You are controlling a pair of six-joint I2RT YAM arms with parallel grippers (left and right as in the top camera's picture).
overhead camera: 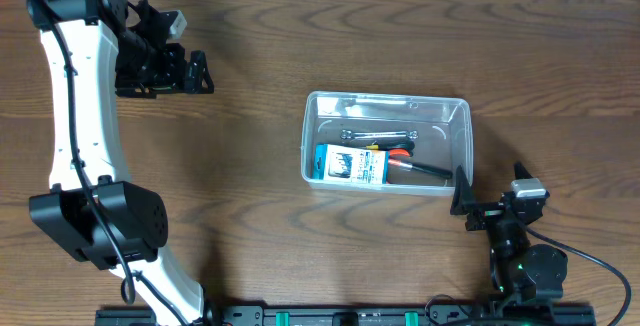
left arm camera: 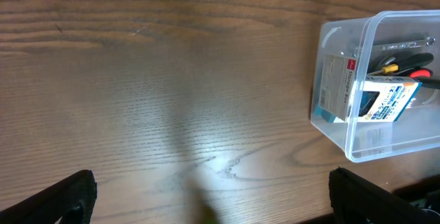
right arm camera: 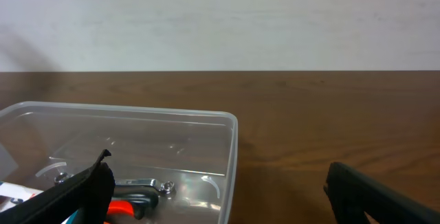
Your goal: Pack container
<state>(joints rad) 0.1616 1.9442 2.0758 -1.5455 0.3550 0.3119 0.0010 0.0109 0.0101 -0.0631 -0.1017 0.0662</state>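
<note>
The container (overhead camera: pixel 440 116), a clear rectangular bin with rounded corners, stands upright on the dark wood-grain surface (overhead camera: pixel 240 176), right of centre in the overhead view and well apart from the left arm. Inside it a blue-and-white card pack (overhead camera: pixel 350 164) lies along the near wall. A red-handled tool (overhead camera: pixel 400 154) and a black-handled tool (overhead camera: pixel 428 171) rest against the pack's right end, and a slim metal wrench (overhead camera: pixel 376 134) lies flat on the floor behind them. The right gripper (overhead camera: pixel 490 194) sits low at the container's near right corner, its fingers (overhead camera: pixel 461 190) spread wide with nothing between them. One finger overlaps that corner from above, though whether it touches the plastic cannot be told. From the right wrist, the container's rim (right arm camera: pixel 137 113) fills the lower left, with the wrench (right arm camera: pixel 148 183) and a strip of red handle (right arm camera: pixel 124 209) visible through the wall. The left gripper (overhead camera: pixel 200 71) hangs over bare surface at the far left, its fingers (left arm camera: pixel 62 200) also wide apart and empty. Its camera catches the container (left arm camera: pixel 371 141) off to the right, the card pack (left arm camera: pixel 388 99) leaning inside.
</note>
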